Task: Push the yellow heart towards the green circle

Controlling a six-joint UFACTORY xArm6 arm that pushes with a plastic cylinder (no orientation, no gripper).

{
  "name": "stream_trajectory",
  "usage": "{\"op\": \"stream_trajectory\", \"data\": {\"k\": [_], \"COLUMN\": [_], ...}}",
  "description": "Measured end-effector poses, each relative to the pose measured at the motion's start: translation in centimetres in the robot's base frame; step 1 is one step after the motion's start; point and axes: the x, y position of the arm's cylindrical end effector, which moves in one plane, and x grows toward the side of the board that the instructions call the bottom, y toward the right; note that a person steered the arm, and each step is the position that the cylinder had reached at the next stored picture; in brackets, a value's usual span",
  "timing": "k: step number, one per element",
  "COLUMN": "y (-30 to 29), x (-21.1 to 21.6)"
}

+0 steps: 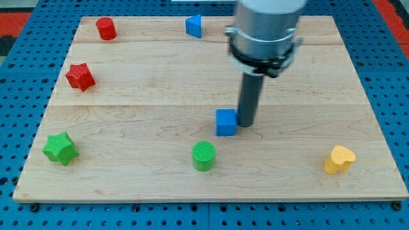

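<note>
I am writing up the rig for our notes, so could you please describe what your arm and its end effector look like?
The visible part of my arm is a smooth light-grey cylinder, blurred at the view's top. Below it sits a black ring-shaped collar with thin dark wire-like bits at its sides. From that hangs a straight dark rod ending in my tip. No markings are legible.

My tip (246, 123) stands on the board (128, 89), just at three o'clock of the blue cube (225, 122), apparently touching it. The green circle (204, 156) lies near, at seven o'clock of the cube. The yellow heart (339, 159) sits well apart, at four o'clock of my tip.
</note>
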Motion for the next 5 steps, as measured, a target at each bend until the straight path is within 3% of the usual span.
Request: {"op": "stream_trajectory", "data": {"k": [1, 2, 3, 5], "y": [0.6, -3.3, -2.8, 18.0], "x": [-1.2, -0.1, 2.5, 2.5]}}
